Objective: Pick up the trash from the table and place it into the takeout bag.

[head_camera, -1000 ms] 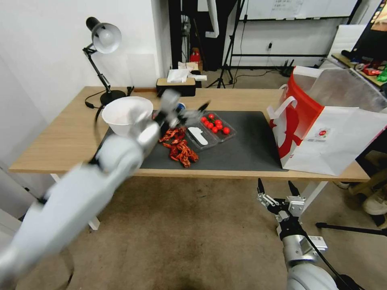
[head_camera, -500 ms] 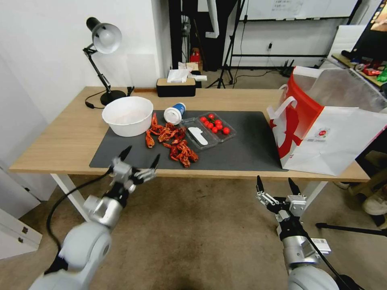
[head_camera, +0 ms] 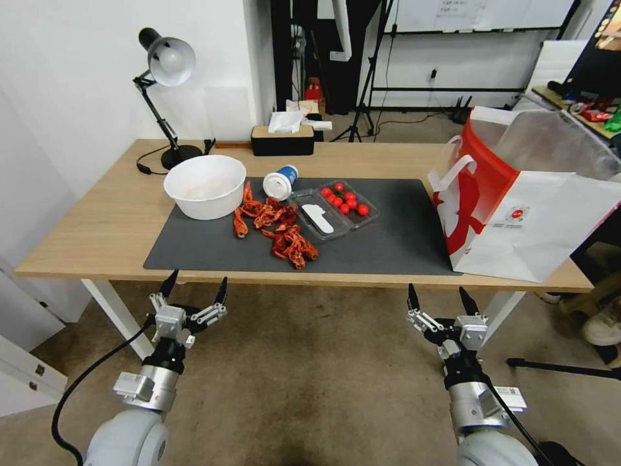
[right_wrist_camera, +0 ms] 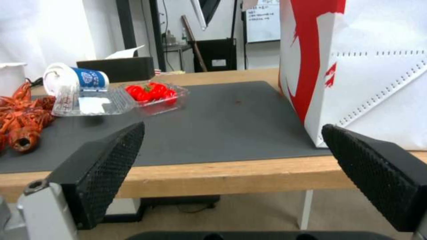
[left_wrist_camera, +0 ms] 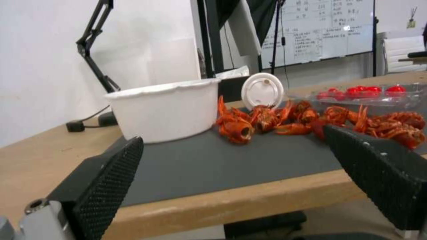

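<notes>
Left gripper [head_camera: 194, 291] back below near table [head_camera: 97, 226] edge; a second ago we had it reaching over mat by white bowl [head_camera: 204, 186]. Jaws spread, nothing held. Right gripper [head_camera: 438, 301] parked low before us, jaws also spread. Trash unmoved on mat: bowl, blue-and-white paper cup [head_camera: 281, 182], crayfish shells [head_camera: 279, 228]. Takeout bag [head_camera: 530, 207] at table's right end. Our judgement: nothing bagged yet.
</notes>
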You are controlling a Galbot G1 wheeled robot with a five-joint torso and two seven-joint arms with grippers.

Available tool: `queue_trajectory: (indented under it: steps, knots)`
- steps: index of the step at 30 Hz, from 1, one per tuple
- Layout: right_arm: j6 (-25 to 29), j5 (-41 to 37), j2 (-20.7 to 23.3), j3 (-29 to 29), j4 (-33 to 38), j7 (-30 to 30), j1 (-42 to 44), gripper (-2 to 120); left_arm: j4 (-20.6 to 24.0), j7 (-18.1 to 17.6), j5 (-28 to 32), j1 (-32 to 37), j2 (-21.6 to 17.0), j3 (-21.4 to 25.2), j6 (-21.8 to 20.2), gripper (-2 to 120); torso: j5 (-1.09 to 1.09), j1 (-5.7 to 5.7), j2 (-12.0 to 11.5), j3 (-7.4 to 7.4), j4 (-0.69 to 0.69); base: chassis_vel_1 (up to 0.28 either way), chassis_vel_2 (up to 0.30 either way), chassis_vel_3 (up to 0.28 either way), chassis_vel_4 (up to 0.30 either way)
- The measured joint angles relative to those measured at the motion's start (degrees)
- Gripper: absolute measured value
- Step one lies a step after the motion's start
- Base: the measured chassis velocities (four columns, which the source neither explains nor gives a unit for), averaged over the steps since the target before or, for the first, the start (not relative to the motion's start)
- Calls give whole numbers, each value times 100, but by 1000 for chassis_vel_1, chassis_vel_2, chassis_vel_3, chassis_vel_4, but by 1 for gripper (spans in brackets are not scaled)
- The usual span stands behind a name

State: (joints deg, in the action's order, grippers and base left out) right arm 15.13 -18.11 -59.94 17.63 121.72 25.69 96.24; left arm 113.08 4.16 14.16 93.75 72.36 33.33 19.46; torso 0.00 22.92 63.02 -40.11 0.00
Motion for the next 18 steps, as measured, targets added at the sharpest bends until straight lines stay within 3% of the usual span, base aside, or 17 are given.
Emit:
queue_trajectory:
  steps: [13,18]
  knots:
    - [-9,47,-32,22,59,0,64,100,-61,119,125,5,54,-48,41,100,-1,0,0,0,1,0,0,0,0]
    - [-34,97,-46,23,80,6,84,100,-34,133,401,-322,-352,-185,-199,100,-2,0,0,0,1,0,0,0,0]
